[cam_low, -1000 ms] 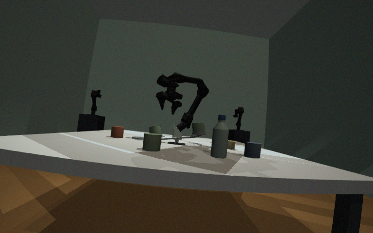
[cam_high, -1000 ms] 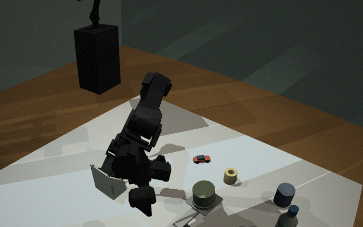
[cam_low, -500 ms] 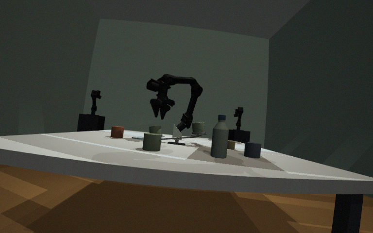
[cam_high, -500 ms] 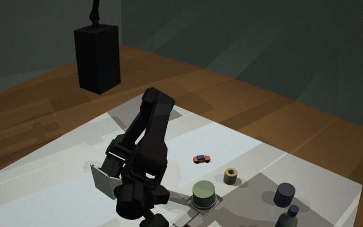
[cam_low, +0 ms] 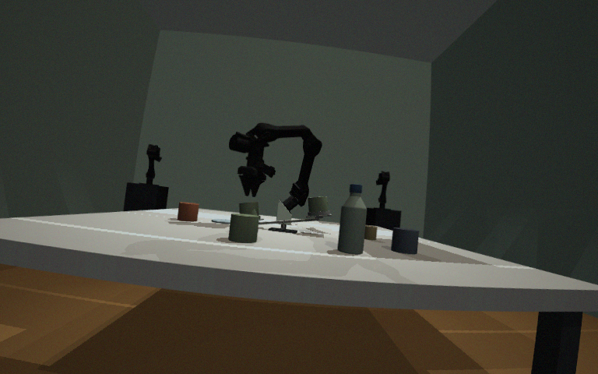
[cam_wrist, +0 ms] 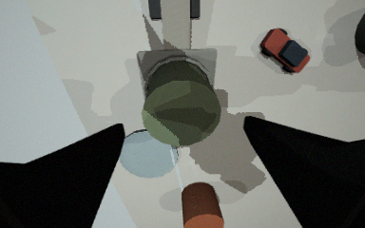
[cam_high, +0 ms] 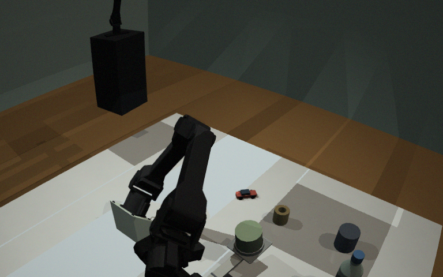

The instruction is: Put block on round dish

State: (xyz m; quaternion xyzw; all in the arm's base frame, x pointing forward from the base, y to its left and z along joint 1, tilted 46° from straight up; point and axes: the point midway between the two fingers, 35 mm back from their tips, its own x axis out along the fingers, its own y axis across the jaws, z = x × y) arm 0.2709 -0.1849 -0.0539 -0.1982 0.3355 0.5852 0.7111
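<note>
The balance (cam_high: 266, 243) (cam_low: 297, 220) (cam_wrist: 176, 28) is tilted. One green cup (cam_high: 248, 231) (cam_low: 318, 206) stands on its raised end. The other green cup (cam_low: 249, 207) (cam_wrist: 182, 106) stands on the low end. The block is not visible. The round pale-blue dish (cam_low: 219, 220) (cam_wrist: 147, 159) lies on the table close beside the low cup. My gripper (cam_low: 251, 195) (cam_wrist: 184, 125) is open and empty, pointing down above the low cup, which shows between the fingertips in the wrist view. In the top view the fingers are not visible, and neither are the low cup and the dish.
An orange-red cylinder (cam_low: 188, 211) (cam_wrist: 201, 204) stands past the dish. A toy car (cam_high: 246, 194) (cam_wrist: 285, 49), a loose green cylinder (cam_low: 243, 228), a bottle (cam_high: 350, 270) (cam_low: 351, 229), a blue cylinder (cam_high: 346, 238) (cam_low: 404, 241), a brown ring (cam_high: 281, 217) (cam_low: 371, 232) and an upright panel (cam_high: 128, 225) (cam_low: 283, 211) are around.
</note>
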